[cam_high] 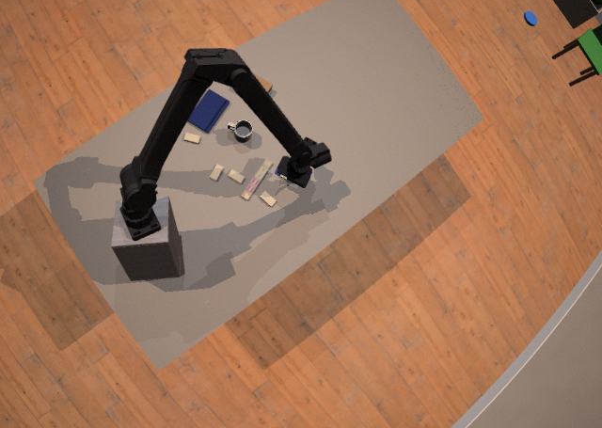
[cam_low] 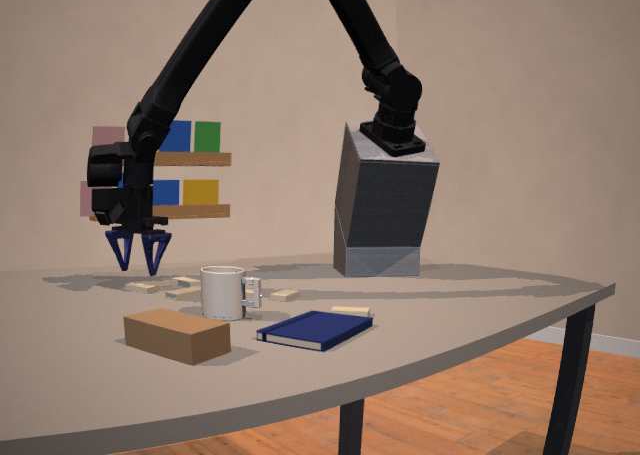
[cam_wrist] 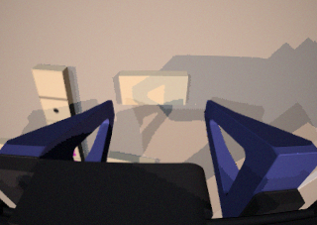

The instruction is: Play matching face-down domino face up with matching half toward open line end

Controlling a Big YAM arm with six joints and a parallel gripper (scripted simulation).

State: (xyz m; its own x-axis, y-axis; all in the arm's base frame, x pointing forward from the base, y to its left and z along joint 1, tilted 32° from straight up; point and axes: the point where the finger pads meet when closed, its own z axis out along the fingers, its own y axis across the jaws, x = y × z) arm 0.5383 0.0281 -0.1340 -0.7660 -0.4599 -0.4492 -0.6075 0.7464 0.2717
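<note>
Wrist view: the blue fingers of the tool (cam_high: 288, 176) (cam_low: 138, 272) (cam_wrist: 159, 103) stand spread, with nothing pinched between them. In the exterior view their tips hang above the tabletop (cam_high: 364, 58) (cam_low: 289, 378) (cam_wrist: 149, 27), touching nothing. A pale domino (cam_wrist: 154, 88) lies flat below the tool, showing a blank upper side, framed between the fingertips in the wrist view and partly crossed by shadow. The line (cam_high: 256, 179) (cam_low: 183, 292) (cam_wrist: 51, 83) lies beside it, well apart from the mug, its dominoes end to end and face up, with pink pips toward one end. Whether the domino under the tool is the matching one cannot be told, since its face is hidden. Four more blank-topped dominoes lie loose: one (cam_high: 267, 198) near the pink-pipped end, one (cam_high: 236, 176) on the line's other side, another (cam_high: 216, 172) just past that, and one (cam_high: 192, 137) near the navy book (cam_high: 209, 111) (cam_low: 315, 329). All are apart from the line. The white mug (cam_high: 243, 130) (cam_low: 222, 292) stands upright between the book and the line, and a brown block (cam_high: 265, 85) (cam_low: 175, 334) rests farther out, partly covered by the arm from above.
</note>
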